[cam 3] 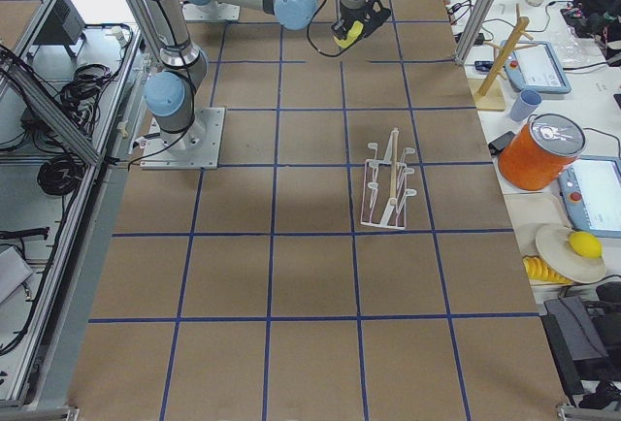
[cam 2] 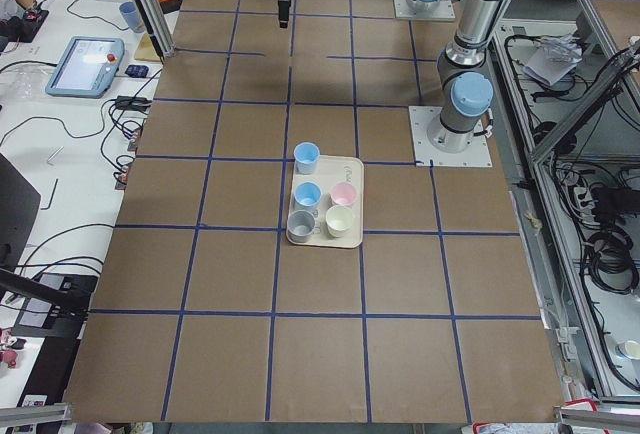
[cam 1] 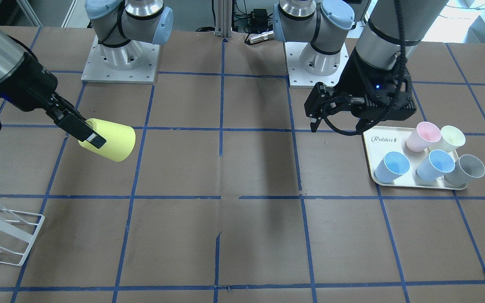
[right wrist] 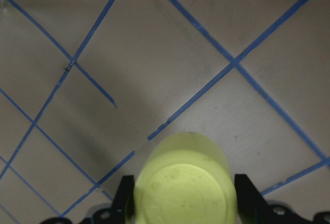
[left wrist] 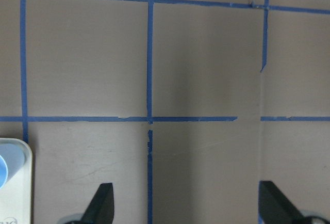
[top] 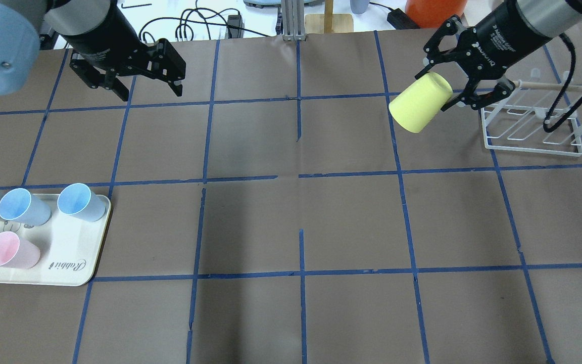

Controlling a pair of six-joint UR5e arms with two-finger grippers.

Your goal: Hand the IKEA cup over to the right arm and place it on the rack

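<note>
The bright yellow IKEA cup (top: 419,107) hangs tilted above the table, just left of the white wire rack (top: 531,135) in the overhead view. My right gripper (top: 440,90) is shut on the cup's narrow base end, and its mouth points away from the gripper. The front view shows the same grip (cam 1: 86,133) on the cup (cam 1: 114,141), with the rack (cam 1: 4,235) at lower left. The right wrist view shows the cup's base (right wrist: 183,185) between the fingers (right wrist: 125,198). My left gripper (top: 149,93) is open and empty above bare table, as its wrist view (left wrist: 185,203) shows.
A cream tray (top: 63,263) marked "Rabbit" holds several cups: pink (top: 8,251), two blue (top: 80,201), grey and pale yellow-green. It also shows in the front view (cam 1: 383,141). A wooden rod lies across the rack (top: 553,86). Blue tape lines grid the brown table.
</note>
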